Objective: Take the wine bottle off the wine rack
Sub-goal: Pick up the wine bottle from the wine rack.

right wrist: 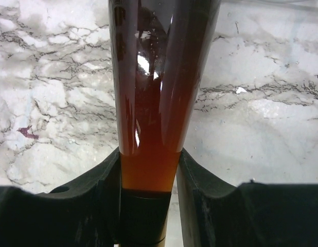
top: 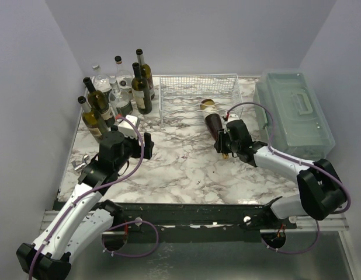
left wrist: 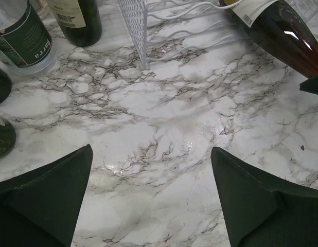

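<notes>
A brown wine bottle lies with its base in the white wire wine rack and its neck pointing toward me over the marble. My right gripper is shut on the bottle's neck, just above the dark cap. The bottle's labelled body also shows in the left wrist view, beside the rack's corner. My left gripper is open and empty above the marble, left of the rack.
Several upright bottles stand at the back left, close to my left gripper. A translucent green-grey plastic box with a handle sits at the right. A small metal object lies at the left edge.
</notes>
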Tool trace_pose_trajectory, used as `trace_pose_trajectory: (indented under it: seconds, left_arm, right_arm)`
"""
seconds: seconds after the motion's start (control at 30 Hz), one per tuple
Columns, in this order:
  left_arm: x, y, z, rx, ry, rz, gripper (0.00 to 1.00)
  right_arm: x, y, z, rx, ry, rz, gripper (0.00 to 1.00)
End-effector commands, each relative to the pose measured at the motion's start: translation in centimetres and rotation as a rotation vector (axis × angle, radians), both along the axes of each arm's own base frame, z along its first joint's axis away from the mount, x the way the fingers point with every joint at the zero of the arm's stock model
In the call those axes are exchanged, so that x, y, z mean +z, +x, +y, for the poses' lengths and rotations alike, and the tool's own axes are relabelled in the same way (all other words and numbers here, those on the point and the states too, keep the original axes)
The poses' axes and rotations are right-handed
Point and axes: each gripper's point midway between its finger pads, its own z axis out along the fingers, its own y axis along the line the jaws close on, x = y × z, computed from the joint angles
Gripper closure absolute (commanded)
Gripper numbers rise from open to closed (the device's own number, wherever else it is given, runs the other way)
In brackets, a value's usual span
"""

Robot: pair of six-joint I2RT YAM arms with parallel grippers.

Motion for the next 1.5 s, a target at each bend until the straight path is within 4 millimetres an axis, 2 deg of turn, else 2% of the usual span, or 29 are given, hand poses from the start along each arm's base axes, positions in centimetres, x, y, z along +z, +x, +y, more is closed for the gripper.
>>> trace_pose_trajectory:
  seconds: [0.0, 0.23, 0.57, 0.8, 1.13, 1.47]
  left_arm:
    - [0.3, 0.1, 0.3, 0.004, 0.003, -0.026, 0.02]
    - [0.3, 0.0, 0.1, -0.008, 0.000, -0.026, 0.01]
    - [0.2, 0.0, 0.0, -0.017, 0.002, -0.028, 0.02]
    - [0.1, -0.1, -0.4, -0.047, 0.000, -0.031, 0.02]
    - [0.2, -0.4, -1.0, -0.086, -0.004, -0.045, 0.02]
    - [0.2, -0.7, -1.5, -0.123, -0.012, -0.048, 0.02]
  right_arm:
    - [3.9, -0.2, 2.4, 0.126, 0.101, -0.095, 1.00]
    - [4.0, -1.9, 1.4, 0.153, 0.078, -0.107, 1.00]
    - [6.8, -2.3, 0.8, 0.166, 0.089, -0.169, 1.00]
    - [7.5, -3.1, 0.7, 0.195, 0.095, -0.175, 1.00]
    - [9.6, -3.7, 0.6, 0.233, 0.113, -0.207, 1.00]
    - [9.8, -4.5, 0.0, 0.258, 0.089, -0.207, 1.00]
